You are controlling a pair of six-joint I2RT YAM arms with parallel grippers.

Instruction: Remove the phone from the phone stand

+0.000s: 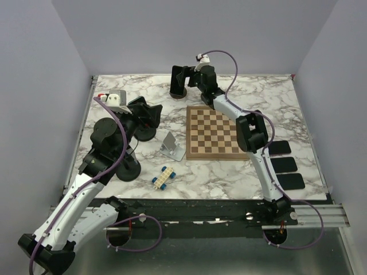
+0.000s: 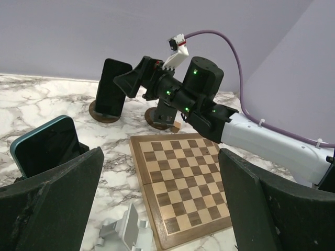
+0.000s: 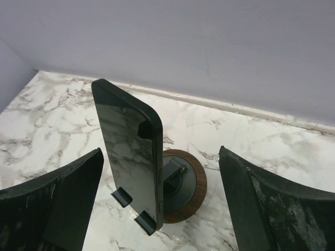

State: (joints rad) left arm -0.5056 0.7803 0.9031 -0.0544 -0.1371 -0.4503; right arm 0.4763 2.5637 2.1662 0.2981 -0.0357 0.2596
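Note:
A black phone stands upright on a round wood-rimmed stand at the back of the table, held by two small hooks at its lower edge. It also shows in the top view and the left wrist view. My right gripper is open, its fingers on either side of the phone and not touching it; in the top view the right gripper sits just right of the phone. My left gripper is open and empty, beside a teal-cased phone on its left.
A chessboard lies in the middle. A silver folding stand and a small brick toy lie left of it. Two dark round stands stand under the left arm. Three black phones lie flat at the right.

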